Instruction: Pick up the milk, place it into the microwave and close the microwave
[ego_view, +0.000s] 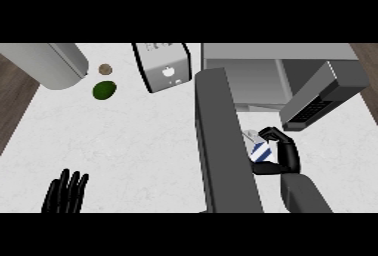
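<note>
**Milk in hand, microwave open — placing not yet done**

From where I stood, the job looked about a third of the way along. The right hand (284, 152), at the lower right of centre, had its black fingers and thumb curled round the milk (258, 153), a small boxy carton, white with slanting blue stripes and a pale folded top. The carton sat just beside the microwave's door (221, 140); I could not tell whether it had cleared the counter (133, 145). The door stood swung wide, a long, flat, dark grey slab with a matte face running from upper centre down to the lower edge.

The microwave (295, 52) itself filled the upper right: a plain grey box with square edges, its cavity showing lighter grey and nothing visible inside. So the grasp looked done; carrying the milk up into that cavity, letting go and swinging the door to were all left, as I judged it.

The left hand (66, 192) rested at the lower left, fingers straight and spread, holding nothing.

The counter was white with faint marbling. At the upper left lay a smooth grey cylinder (52, 65), a small brown round thing (105, 68) and a dark green oval fruit (105, 90) — with a dark-rimmed, pale-faced box (166, 70) near them.
</note>
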